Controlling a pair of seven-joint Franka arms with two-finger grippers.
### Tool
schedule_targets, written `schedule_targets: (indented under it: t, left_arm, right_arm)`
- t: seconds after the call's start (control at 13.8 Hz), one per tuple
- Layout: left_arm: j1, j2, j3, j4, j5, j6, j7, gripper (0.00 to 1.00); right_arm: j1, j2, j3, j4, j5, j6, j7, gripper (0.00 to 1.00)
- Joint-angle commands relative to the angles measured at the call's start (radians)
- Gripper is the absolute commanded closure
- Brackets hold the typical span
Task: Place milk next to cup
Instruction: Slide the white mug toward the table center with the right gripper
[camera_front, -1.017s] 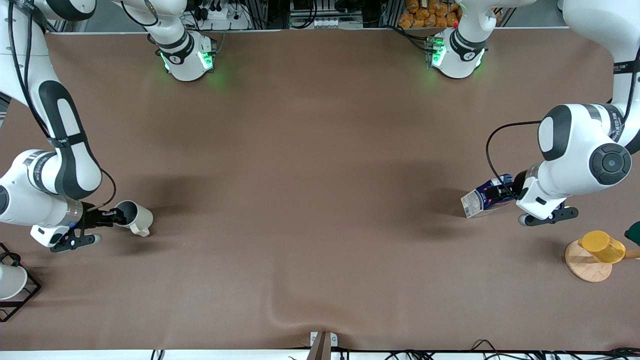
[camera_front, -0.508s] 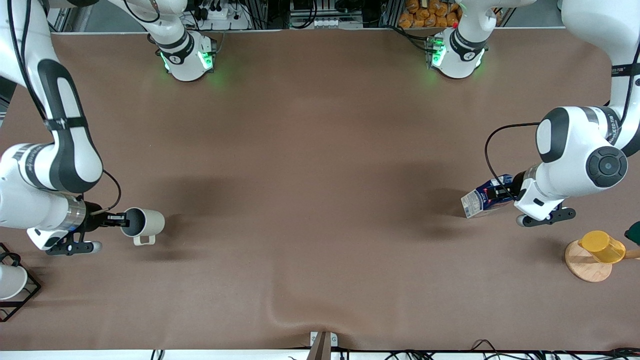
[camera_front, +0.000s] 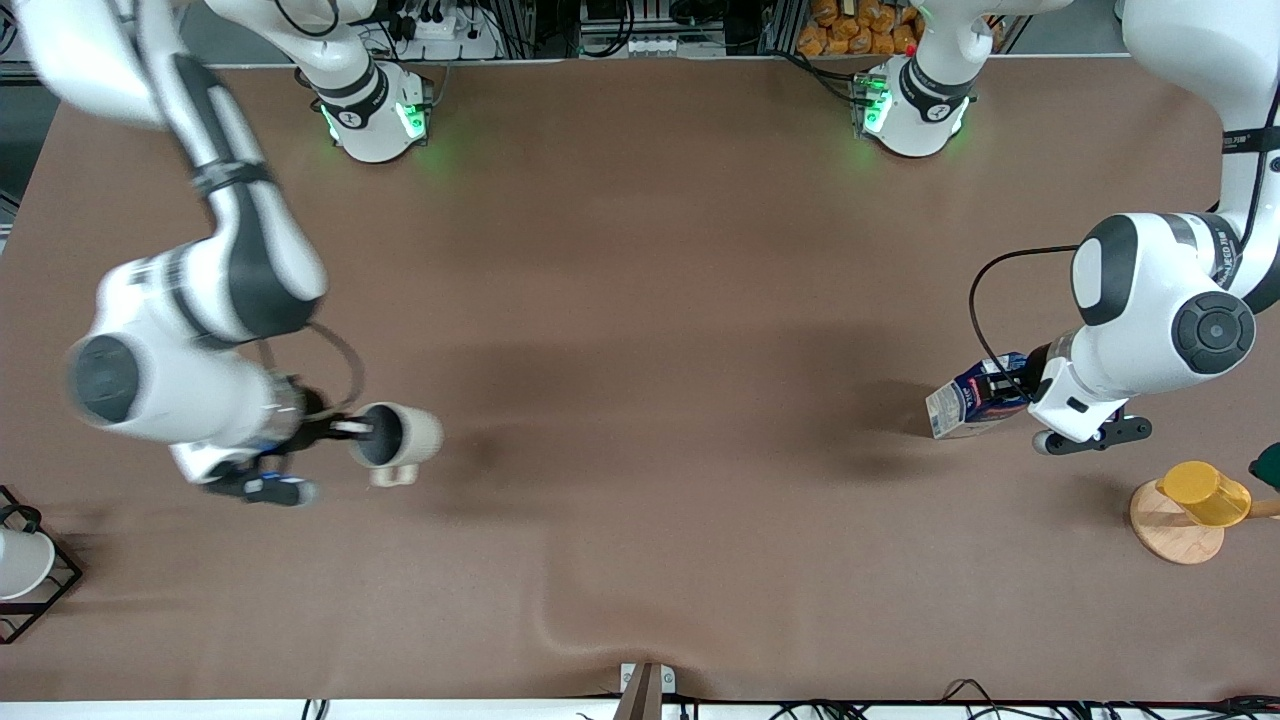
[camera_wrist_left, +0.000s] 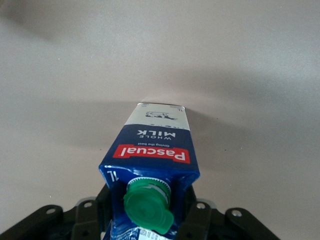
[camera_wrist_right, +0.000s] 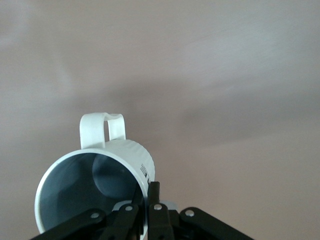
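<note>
Front view has my right gripper closed on the rim of the cup, one finger inside the grey interior and one outside, with the cream-white mug lifted and held upright over the brown table toward the right arm's end; its handle points toward the front camera. From the right wrist I see the cup mouth-on, handle up in that picture, pinched at the rim by the right gripper.

My left gripper is clamped on the cap end of the milk, which is upright on the table toward the left arm's end, white-grey end pointing down. The left wrist shows the milk with its green cap nearest the camera, held between the fingers of the left gripper.

Cup and milk are well apart. A yellow cup hangs on a wooden stand near the milk, closer to the front camera
</note>
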Motion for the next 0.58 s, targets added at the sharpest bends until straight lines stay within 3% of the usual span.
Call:
schedule_targets:
  t: [0.0,0.51]
  left_arm:
    - [-0.001,-0.007,0.0,0.01,0.016,0.003,0.013,0.46]
    - [-0.001,-0.04,-0.004,0.085,0.018,-0.081,0.042,0.46]
  right_arm:
    - [0.137,0.034,-0.017,0.038,0.007,0.075,0.208,1.0]
    - [0.403,0.113,-0.023,0.04,-0.047,0.182,0.616,1.0]
